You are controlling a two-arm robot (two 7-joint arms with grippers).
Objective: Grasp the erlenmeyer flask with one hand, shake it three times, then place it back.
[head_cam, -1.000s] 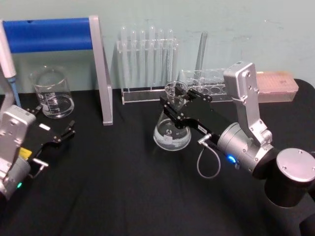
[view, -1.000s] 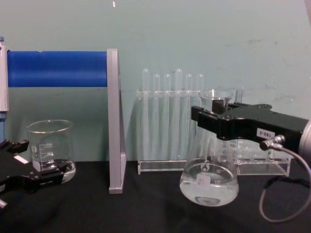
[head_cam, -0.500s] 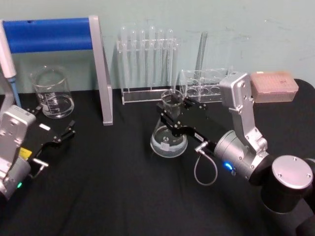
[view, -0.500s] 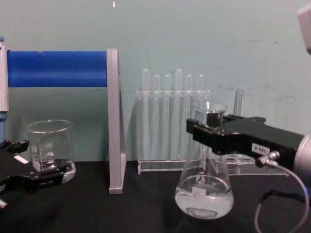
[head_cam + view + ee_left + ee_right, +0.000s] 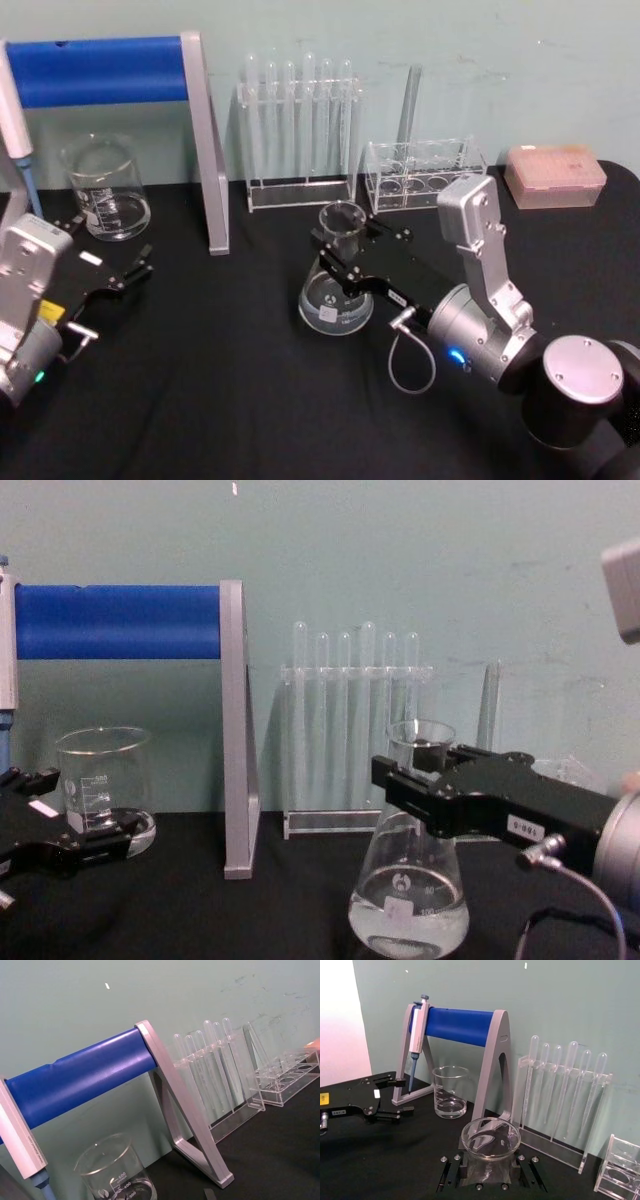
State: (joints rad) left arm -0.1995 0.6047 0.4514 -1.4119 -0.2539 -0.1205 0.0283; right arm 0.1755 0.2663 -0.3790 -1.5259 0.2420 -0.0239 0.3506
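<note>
The black right gripper [image 5: 420, 785] clamps the neck of the clear glass conical flask [image 5: 408, 905], which stands upright. The chest view shows clear liquid pooled in its base (the right wrist view looks down into its open rim [image 5: 490, 1138]).

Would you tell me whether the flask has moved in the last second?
Yes. The flask has come down and leftward in front of the tube rack.

Clear glossy glass erlenmeyer flask [image 5: 336, 290], matt black table cloth [image 5: 220, 400], brushed metal stand [image 5: 207, 150].
</note>
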